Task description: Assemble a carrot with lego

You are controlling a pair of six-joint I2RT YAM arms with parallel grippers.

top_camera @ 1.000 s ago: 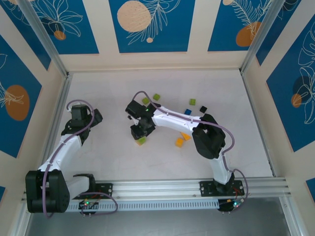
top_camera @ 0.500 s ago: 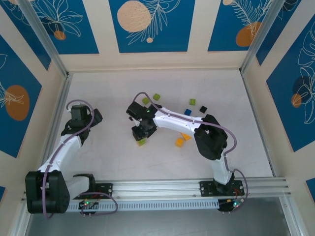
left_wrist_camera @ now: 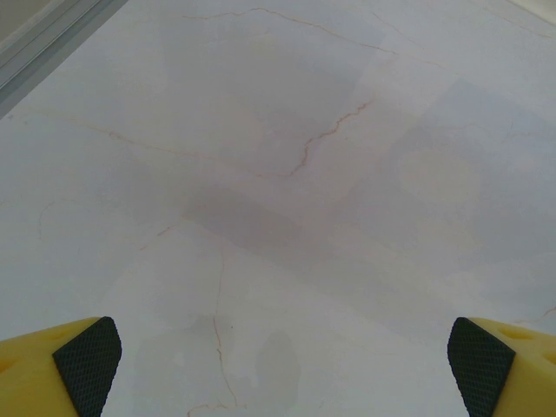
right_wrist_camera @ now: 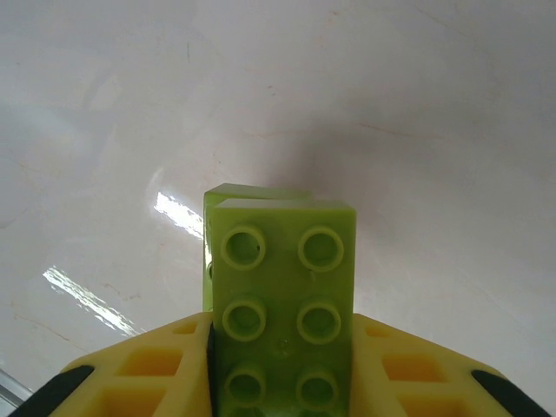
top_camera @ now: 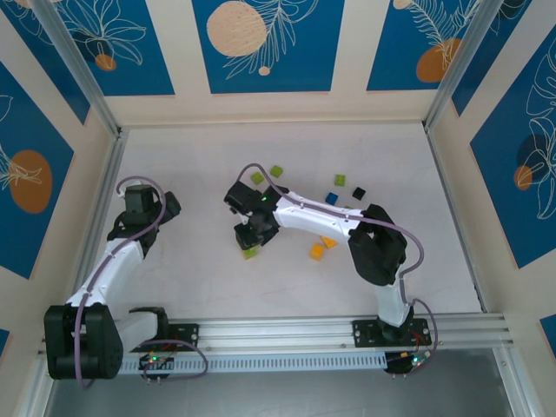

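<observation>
Well, the left tool [left_wrist_camera: 282, 369] hangs wide open and empty over the pale marbled bench [top_camera: 191, 165], just as it did a second ago. Mid-bench, the right tool [top_camera: 248, 240] is clamped on a lime green studded plastic lego brick [right_wrist_camera: 282, 295] and has shifted it only a touch nearer, so the carrot top looks barely started. To its right, two small orange plastic bricks [top_camera: 317, 251] lie loose, not yet joined.
</observation>
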